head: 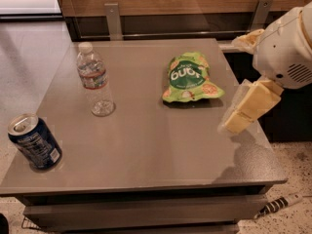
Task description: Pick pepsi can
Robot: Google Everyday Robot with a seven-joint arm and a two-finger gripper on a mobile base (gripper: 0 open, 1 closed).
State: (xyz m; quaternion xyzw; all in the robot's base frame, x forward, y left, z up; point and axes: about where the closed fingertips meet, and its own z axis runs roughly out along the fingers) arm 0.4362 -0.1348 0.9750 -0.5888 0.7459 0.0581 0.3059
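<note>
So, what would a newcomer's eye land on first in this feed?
The bright green snack bag lying flat at the back right of the grey table grabs the eye first, then the white arm with its gripper hanging over the table's right edge. The pepsi can stands upright at the front left corner, far from the gripper, with a clear water bottle upright behind it.

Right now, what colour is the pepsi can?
Navy can, silver top, camera view; end effector hovers far right.
</note>
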